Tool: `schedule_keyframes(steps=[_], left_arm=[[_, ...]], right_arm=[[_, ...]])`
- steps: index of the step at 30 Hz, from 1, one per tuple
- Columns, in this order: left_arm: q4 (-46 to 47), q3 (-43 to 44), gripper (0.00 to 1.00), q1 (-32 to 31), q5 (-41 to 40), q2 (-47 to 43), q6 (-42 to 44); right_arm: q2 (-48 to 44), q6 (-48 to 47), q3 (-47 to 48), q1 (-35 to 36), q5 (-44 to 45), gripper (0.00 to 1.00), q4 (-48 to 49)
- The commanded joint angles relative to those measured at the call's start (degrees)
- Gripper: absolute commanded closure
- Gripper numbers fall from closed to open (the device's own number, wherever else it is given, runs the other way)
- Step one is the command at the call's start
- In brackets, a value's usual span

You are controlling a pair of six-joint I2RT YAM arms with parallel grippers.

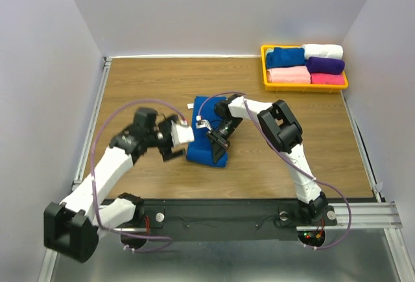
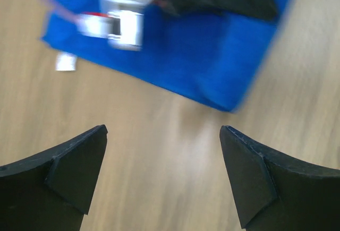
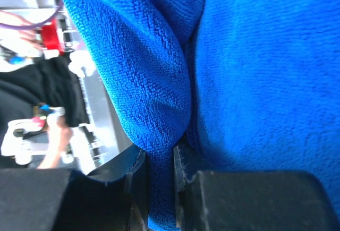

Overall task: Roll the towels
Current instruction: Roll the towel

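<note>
Here, plush royal-blue towel [image 1: 201, 149], folded edge pinched by right hand [image 3: 159, 162], left hand [image 2: 163, 130] spread nearby.

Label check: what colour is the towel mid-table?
Plain royal blue towel; clearest in the right wrist view.

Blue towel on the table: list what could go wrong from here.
1. The right fingers pinch only a thin fold of the blue towel; it may slip free and the roll loosen.
2. The left fingers stand open over the table, off the towel, so that side is unheld and the roll could skew.
3. Both sets of fingers sit close together by the towel; they might bump.
</note>
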Motion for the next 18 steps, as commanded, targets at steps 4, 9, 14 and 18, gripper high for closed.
schedule_keyframes(steps=[4, 9, 14, 18], left_arm=[[10.3, -16.3, 0.01, -22.9, -19.2, -11.9, 10.2], [15.7, -16.3, 0.01, -31.3, -23.0, -5.8, 9.1], [21.6, -15.2, 0.06, -35.4, -25.0, 3.5, 8.2], [24.1, -14.5, 0.14, -35.8, -28.0, 11.1, 7.0]], right_arm=[[4.9, -1.9, 4.4, -0.2, 1.3, 0.83, -5.7], [6.4, -1.1, 5.6, -0.3, 1.4, 0.80, -6.2], [7.1, -1.4, 6.1, -0.7, 1.2, 0.78, -6.9], [7.0, -1.6, 6.0, -0.8, 1.6, 0.75, -7.0]])
